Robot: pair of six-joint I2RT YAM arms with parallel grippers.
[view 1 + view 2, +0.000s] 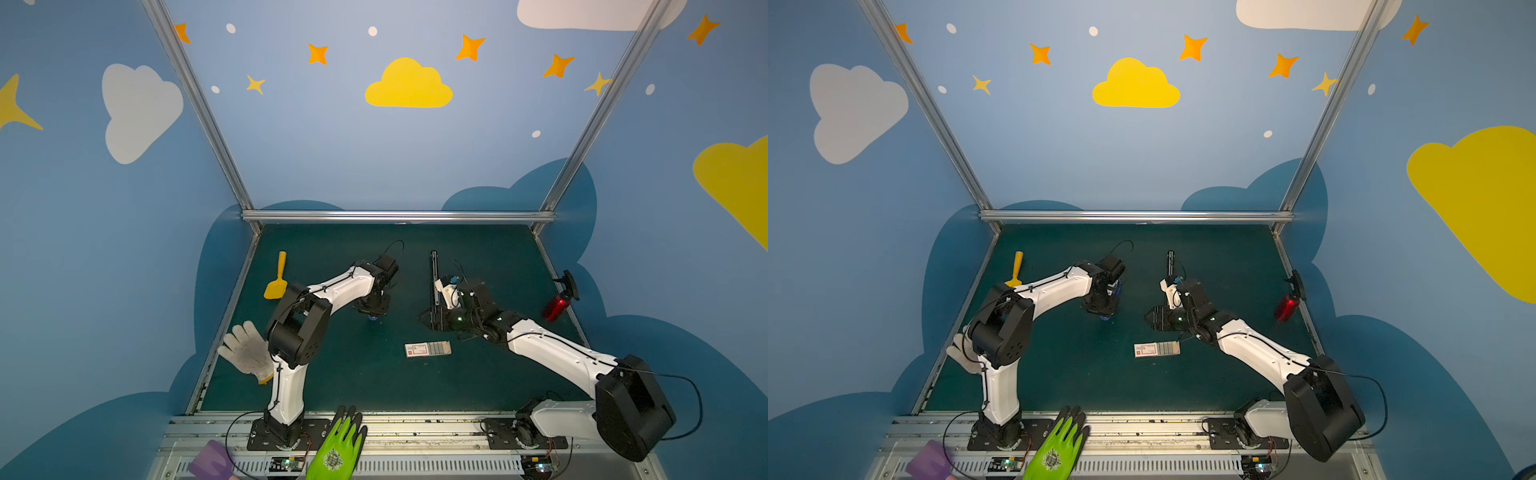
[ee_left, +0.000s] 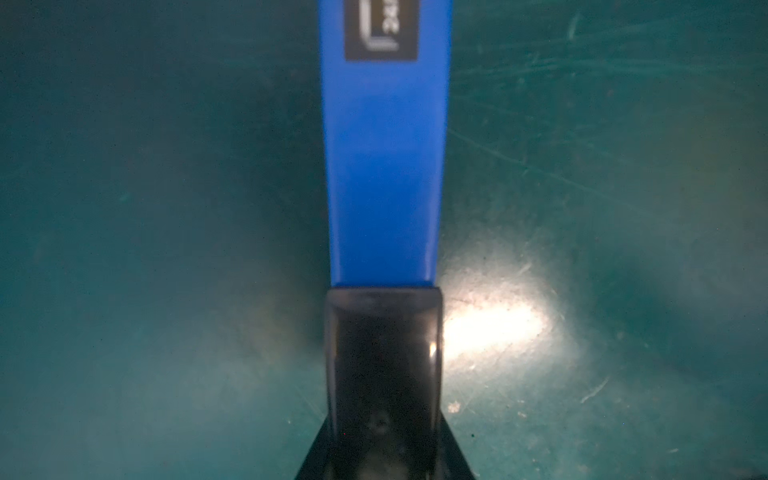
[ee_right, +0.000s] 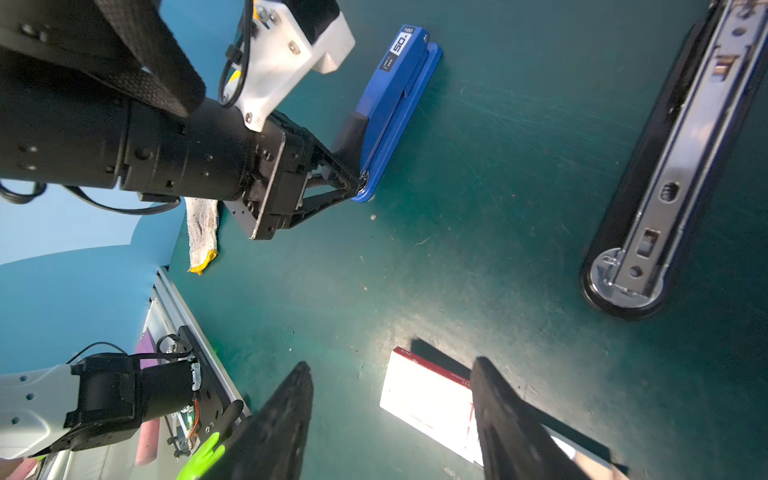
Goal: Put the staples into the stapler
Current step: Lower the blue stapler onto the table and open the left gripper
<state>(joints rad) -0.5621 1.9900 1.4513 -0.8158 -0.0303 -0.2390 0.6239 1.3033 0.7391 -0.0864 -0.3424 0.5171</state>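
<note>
A blue stapler [image 3: 395, 104] lies on the green mat, also filling the left wrist view [image 2: 384, 166]. My left gripper [image 3: 358, 183] is shut on its black rear end [image 2: 382, 353]; in both top views that gripper [image 1: 372, 316] [image 1: 1105, 316] points down at the mat. The staples [image 1: 439, 347] [image 1: 1169, 347] show as grey strips in the drawn-out tray of their white, red-labelled box [image 1: 417, 350] [image 3: 428, 399]. My right gripper [image 3: 392, 374] [image 1: 428, 318] hovers open just above that box, holding nothing. A long black stapler [image 3: 673, 166] [image 1: 434, 270] lies open with its silvery channel up.
At the back left lies a yellow scoop [image 1: 276, 278]. A white glove [image 1: 245, 351] hangs over the mat's left edge and a green glove [image 1: 338, 444] rests on the front rail. A red bottle [image 1: 559, 303] stands at the right edge.
</note>
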